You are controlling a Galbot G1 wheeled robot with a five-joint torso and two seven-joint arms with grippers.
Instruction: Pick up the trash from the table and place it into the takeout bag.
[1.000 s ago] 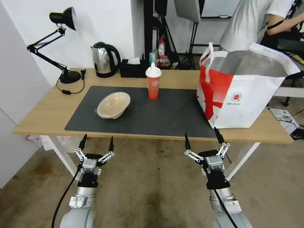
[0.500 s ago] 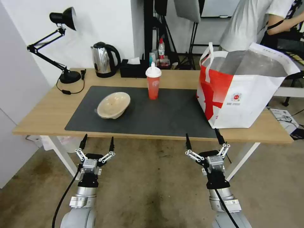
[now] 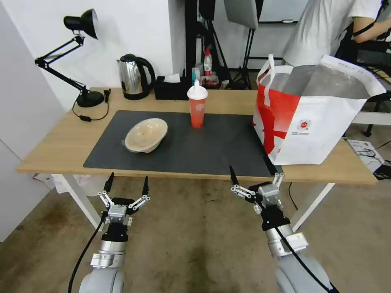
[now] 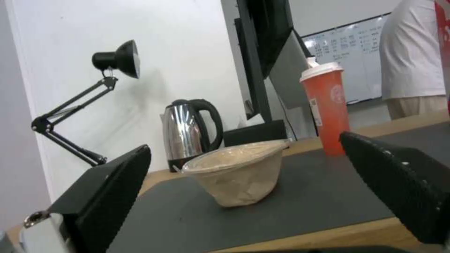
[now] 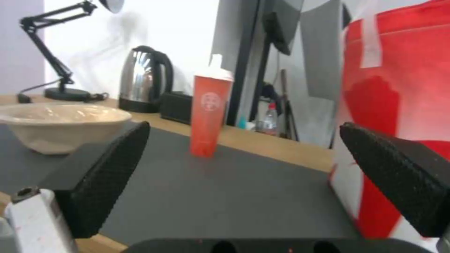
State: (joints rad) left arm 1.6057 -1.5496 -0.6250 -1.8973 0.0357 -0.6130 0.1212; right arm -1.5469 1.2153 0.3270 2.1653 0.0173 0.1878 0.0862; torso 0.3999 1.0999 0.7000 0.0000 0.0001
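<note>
Over the last second the right gripper (image 3: 253, 178) had swung leftward, toward the table's (image 3: 61, 146) near edge, its wrist turned a little so its spread fingers pointed at the mat (image 3: 211, 150); the left gripper (image 3: 126, 185) had barely shifted and hung below the table edge, fingers likewise splayed and empty. Nothing on the table had moved. That read as the start of a reach by the right arm, probably for the cup (image 3: 197, 106), which stood squarely between its fingers in the right wrist view; no pick had begun.

The cup stood upright near the mat's far edge, white lid on, contents hidden. The bowl (image 3: 146, 134) sat on the mat's left part, well apart from the cup, tilted slightly; it was beige and seemed to hold little or nothing, with a pale film over its mouth in the left wrist view. The bag (image 3: 313, 122) stood upright on the table's right end, mouth wide open, foil lining exposed, handles slack; what lay inside could not be seen
</note>
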